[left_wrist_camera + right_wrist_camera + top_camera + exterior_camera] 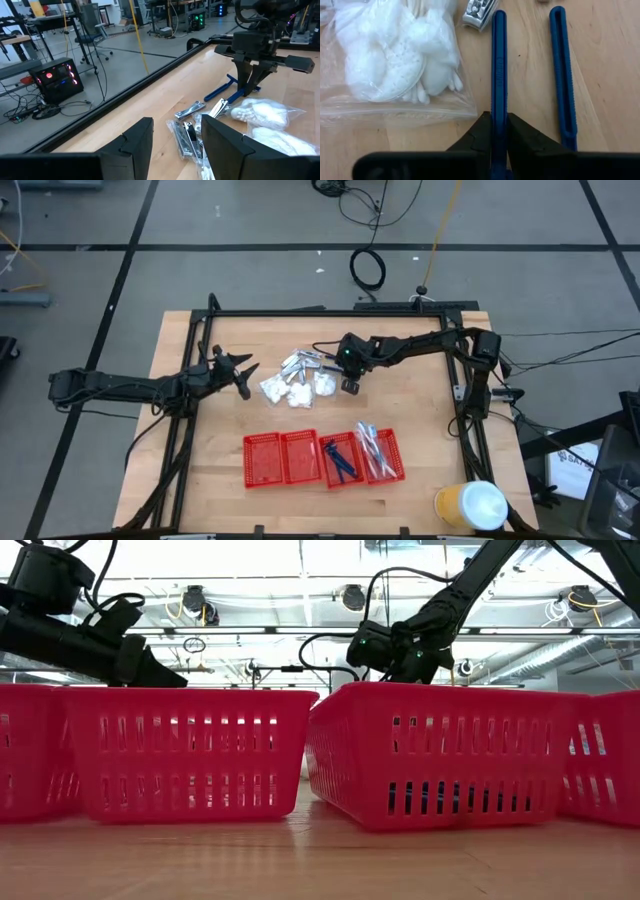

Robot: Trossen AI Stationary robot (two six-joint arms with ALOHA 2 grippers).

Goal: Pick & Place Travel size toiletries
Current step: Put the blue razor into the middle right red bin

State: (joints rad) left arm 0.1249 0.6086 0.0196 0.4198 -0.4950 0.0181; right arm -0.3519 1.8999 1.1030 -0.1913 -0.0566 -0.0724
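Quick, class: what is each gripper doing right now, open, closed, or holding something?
Left gripper: open, holding nothing, short of the pile of toiletries.
Right gripper: closed on a dark blue stick lying on the table.

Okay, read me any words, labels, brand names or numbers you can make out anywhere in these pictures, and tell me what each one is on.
No text can be read.
Dark blue thin-handled stick between the right gripper's shut fingers: small raised marks on its handle, too small to read.
Clear zip bag of white cotton pads: no print visible.
Red mesh plastic baskets: no labels.
Dark computer tower beyond the table: red lights only.
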